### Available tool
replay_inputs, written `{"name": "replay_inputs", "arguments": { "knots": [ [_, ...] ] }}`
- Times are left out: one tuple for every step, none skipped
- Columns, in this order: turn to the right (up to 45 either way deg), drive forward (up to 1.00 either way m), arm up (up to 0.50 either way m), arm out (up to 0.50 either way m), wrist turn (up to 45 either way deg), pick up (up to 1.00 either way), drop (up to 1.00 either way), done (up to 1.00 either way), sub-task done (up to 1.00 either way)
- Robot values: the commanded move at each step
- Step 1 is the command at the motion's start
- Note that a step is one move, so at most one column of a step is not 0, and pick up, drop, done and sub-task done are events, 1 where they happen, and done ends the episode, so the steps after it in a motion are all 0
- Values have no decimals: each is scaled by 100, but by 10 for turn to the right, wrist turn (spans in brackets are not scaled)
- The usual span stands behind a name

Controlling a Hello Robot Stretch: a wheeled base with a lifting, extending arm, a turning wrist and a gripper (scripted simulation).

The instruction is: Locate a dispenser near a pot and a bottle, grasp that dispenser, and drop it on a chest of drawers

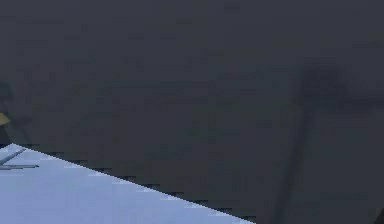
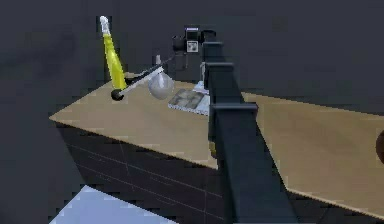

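Note:
A tall yellow container with a white top [image 2: 110, 52] stands upright at the far left corner of a tan countertop [image 2: 300, 135]. The dark arm [image 2: 235, 130] rises from the arm side view's bottom edge and crosses the counter. The gripper [image 2: 124, 91] reaches left from its far end, its thin fingers slanting down to just below the yellow container. A greyish rounded thing [image 2: 160, 83] sits on the counter right behind the fingers. I cannot tell whether the gripper holds anything.
A flat pale printed sheet or book [image 2: 190, 101] lies on the counter beside the arm. The counter's base is a dark chest of drawers. A dark brown object [image 2: 379, 146] shows at the right edge. A pale surface [image 1: 70, 195] lies low under a dark wall [image 1: 200, 80].

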Motion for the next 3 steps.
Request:
{"name": "replay_inputs", "arguments": {
  "knots": [
    [0, 0, 0, 0, 450, 0, 0, 0, 0],
    [0, 0, 0, 0, 450, 0, 0, 0, 0],
    [0, 0, 0, 0, 390, 0, 0, 0, 0]
  ]
}}
